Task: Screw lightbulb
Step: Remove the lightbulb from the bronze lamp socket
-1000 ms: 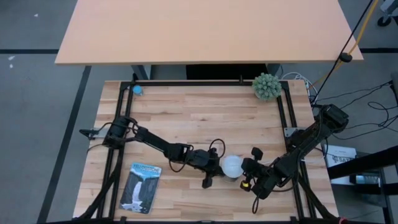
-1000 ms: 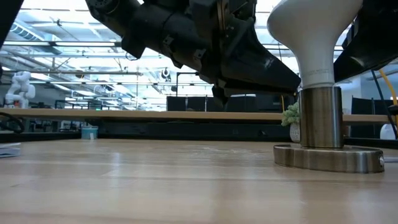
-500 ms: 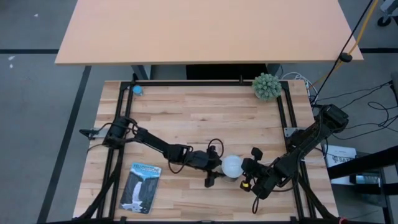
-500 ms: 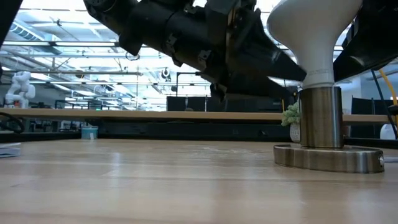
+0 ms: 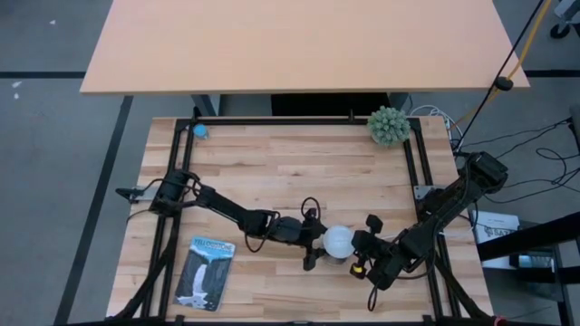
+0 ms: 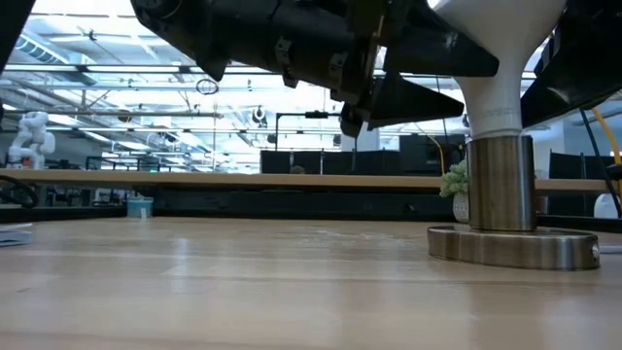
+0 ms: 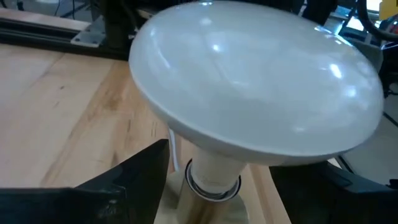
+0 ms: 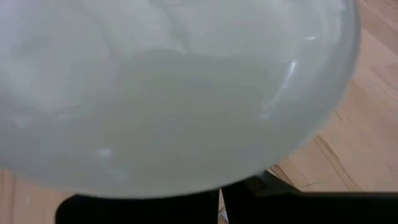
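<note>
A: Start at the lightbulb [image 5: 338,240] and work outward. What lies to its left?

B: Farthest out toward that side, near the front edge of the wooden table [image 5: 272,154], a printed booklet [image 5: 205,272] lies flat. Closer in, the left gripper [image 5: 319,249] reaches toward the lightbulb, its fingers [image 7: 118,186] spread wide on either side of the neck below the globe, clamping nothing. In the left wrist view there is bare gap between each finger and the pale neck.

A: And the lightbulb itself?

B: It stands upright, neck down in a brushed metal socket [image 6: 501,185] on a round flat base [image 6: 515,245] that rests on the table.

A: To its right?

B: The right gripper [image 5: 362,249] sits just beside the lightbulb, fingers pressed together with nothing between them. The right wrist view is filled almost wholly by the frosted globe, with the dark fingers meeting beneath it; whether they touch the base I cannot tell.

A: Anything farther off?

B: A small green spiky plant [image 5: 388,125] sits well behind the lightbulb, at the far right corner.
</note>
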